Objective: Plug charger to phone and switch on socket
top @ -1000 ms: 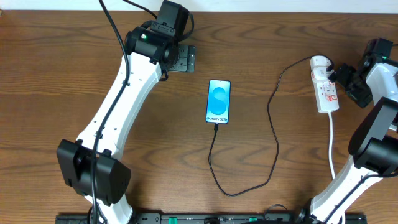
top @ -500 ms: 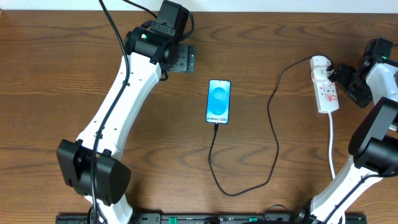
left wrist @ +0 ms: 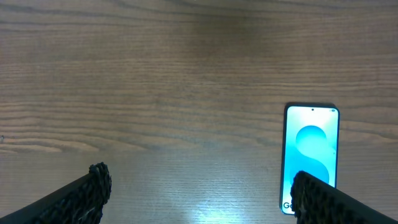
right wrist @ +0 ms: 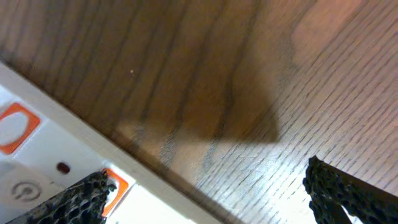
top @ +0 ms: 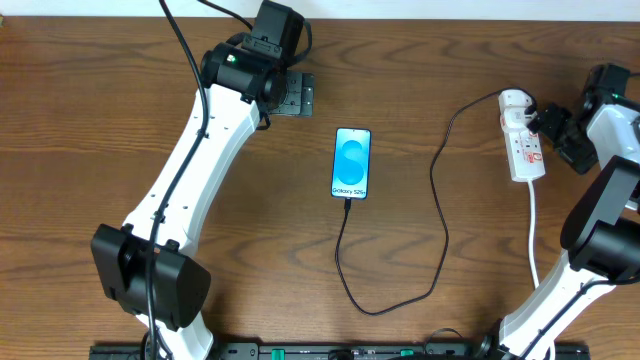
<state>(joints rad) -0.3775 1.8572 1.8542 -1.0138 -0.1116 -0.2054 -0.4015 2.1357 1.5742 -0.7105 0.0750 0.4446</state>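
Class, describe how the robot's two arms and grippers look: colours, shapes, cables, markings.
The left arm and right arm are white tubular links with bulky black joints, each showing a small green light. A black cable runs along the left arm. The left gripper and right gripper are black; their fingers have a dimpled texture.

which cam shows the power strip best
The overhead view: the whole power strip lies in frame. The right wrist view catches only a close corner of it; the left wrist view shows none.

Bright, even light; mild tabletop glare
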